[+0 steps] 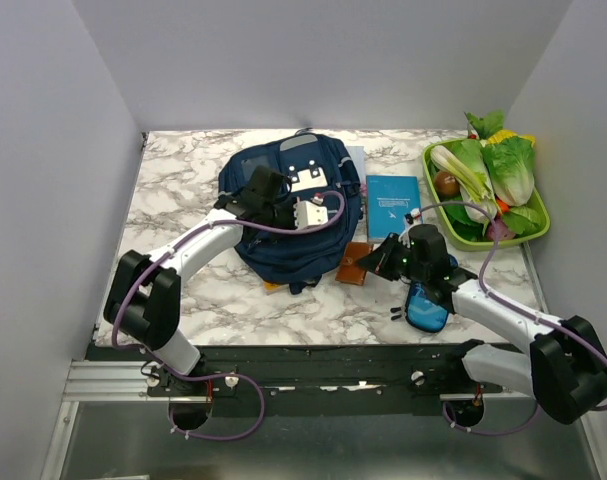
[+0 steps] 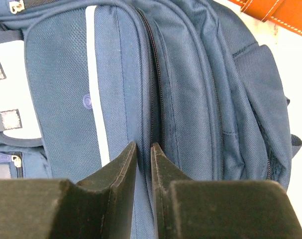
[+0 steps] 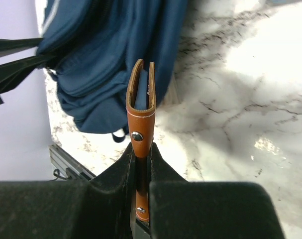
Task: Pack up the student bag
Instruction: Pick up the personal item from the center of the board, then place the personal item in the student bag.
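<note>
Right claw (image 3: 141, 152) was clamped on a tan leather case (image 3: 141, 112), my wrist camera showing the case standing on edge between the two fingers, its open end pointing away from me and a metal stud facing the lens. Whether the case was lifted off the surface I could not tell. Just past it lay the student bag (image 1: 313, 250), navy, flat on the marble table (image 1: 183, 180) near the middle, white patch up; from overhead the case sat right against the bag's lower right edge.

Left claw (image 2: 143, 149) hovered over about the middle of the bag, its fingers drawn almost together with only a thin slit between them, lined up along the edge of an open zip. Whether they pinched fabric or a pull I could not make out.

Beyond the bag, to its right, a teal notebook (image 1: 392, 205) lay flat on the marble. Farther right sat a green tray (image 1: 425, 185) heaped with leafy vegetables. Close to the near edge, partly under my right arm, lay a small blue pencil case (image 1: 423, 305).
</note>
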Robot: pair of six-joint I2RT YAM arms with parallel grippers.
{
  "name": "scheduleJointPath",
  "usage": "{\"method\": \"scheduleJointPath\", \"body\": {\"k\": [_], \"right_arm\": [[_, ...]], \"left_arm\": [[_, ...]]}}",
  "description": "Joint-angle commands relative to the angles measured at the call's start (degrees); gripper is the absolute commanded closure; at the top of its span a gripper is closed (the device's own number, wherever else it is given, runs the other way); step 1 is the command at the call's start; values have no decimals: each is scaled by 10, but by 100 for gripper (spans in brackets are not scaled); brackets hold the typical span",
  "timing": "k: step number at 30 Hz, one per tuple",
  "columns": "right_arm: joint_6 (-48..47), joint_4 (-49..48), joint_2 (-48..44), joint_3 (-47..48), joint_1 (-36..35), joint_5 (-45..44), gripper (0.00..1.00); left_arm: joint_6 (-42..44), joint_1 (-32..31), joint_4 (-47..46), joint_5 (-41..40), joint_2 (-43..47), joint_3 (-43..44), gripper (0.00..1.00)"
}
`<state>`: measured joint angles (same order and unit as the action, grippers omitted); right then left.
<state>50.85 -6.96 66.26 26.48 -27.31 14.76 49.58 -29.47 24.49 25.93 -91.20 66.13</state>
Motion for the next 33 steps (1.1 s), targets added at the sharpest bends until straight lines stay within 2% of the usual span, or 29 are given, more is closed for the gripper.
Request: {"method": "scheduleJointPath", "body": {"k": [1,4,7,8,11,20,28,33], "right_arm": [[-8,22,-32,34,-1,17,98],[-1,20,-33,58,-1,32,98],[7,-2,-7,85,-1,53,98],[11,-14,3,92,-1,58,98],[26,-51,52,119,-1,83,98],[85,-161,179,168,-17,136,99],[139,-221,260,219,-28,159,99],[174,-216,295,242,-29,125,99]], "left_arm": [[-33,-1,9,36,28,30,76],[-54,-1,18,39,32,44,79],[-79,-1,7,26,37,53,86],[-99,-1,-6,7,40,58,92],[-125,-1,-31,-32,47,61,100],[-209,-1,-94,-88,58,52,100],[-265,-1,-79,-48,59,73,100],[-288,-2,-48,7,62,88,100]]}}
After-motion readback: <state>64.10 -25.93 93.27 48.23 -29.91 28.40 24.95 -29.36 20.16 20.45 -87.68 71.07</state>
